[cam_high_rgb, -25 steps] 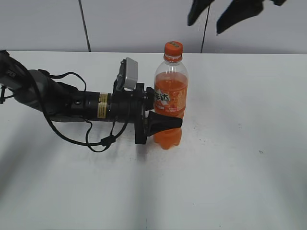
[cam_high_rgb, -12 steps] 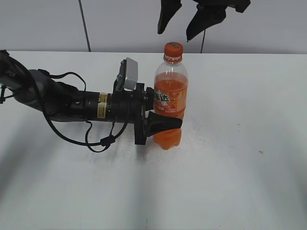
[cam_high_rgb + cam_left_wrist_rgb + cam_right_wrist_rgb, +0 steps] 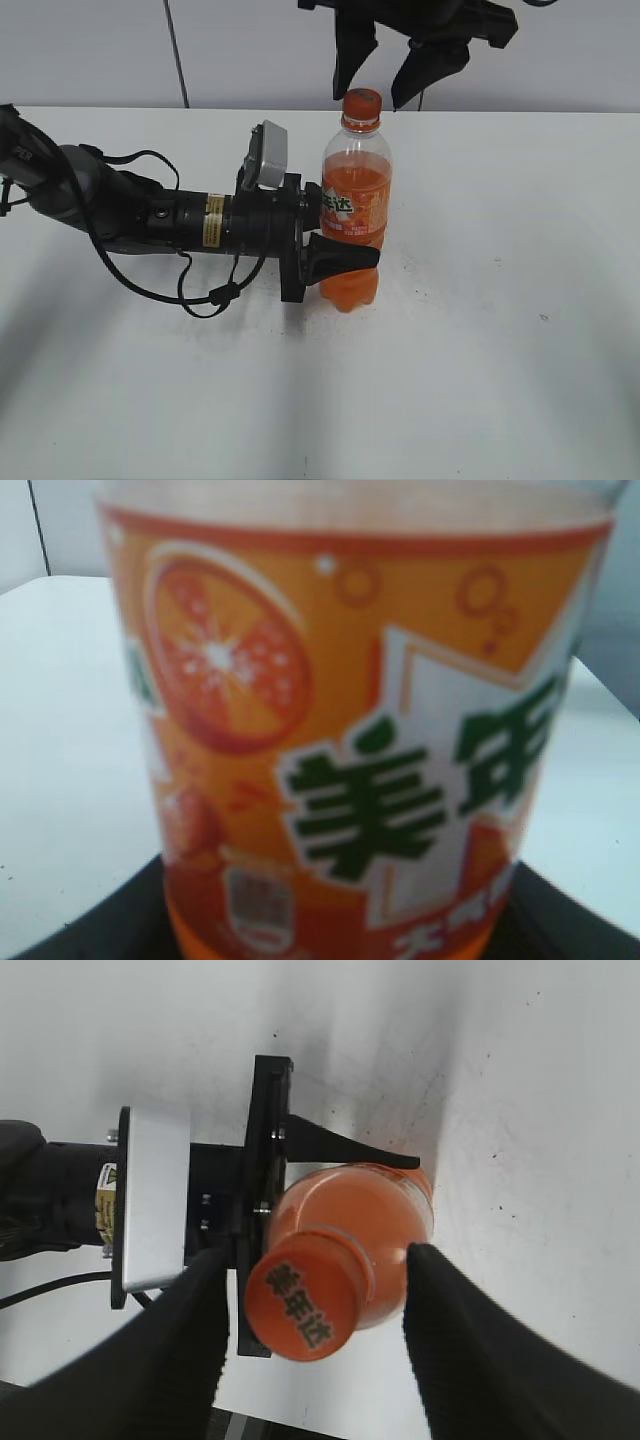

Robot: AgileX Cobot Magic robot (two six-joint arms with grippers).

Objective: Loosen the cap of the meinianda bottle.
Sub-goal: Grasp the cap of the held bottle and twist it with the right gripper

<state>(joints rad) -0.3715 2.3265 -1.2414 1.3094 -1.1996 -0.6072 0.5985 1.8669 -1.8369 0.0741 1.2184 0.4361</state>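
Observation:
The meinianda bottle (image 3: 355, 215) stands upright on the white table, full of orange drink, with its orange label filling the left wrist view (image 3: 350, 750). My left gripper (image 3: 335, 262) comes in from the left and is shut on the bottle's waist. The orange cap (image 3: 362, 102) sits on top of the bottle. In the right wrist view the cap (image 3: 308, 1305) lies between my two black fingers. My right gripper (image 3: 385, 85) hangs just above the cap, open, with one finger on each side of it and not touching it.
The white table (image 3: 500, 300) stretches to the right and front of the bottle. The left arm and its cables (image 3: 130, 215) lie across the table's left half. A grey wall with seams stands behind.
My right gripper has come down and leftward from the top right until its open fingers straddle the cap. The left gripper and the bottle have not moved.

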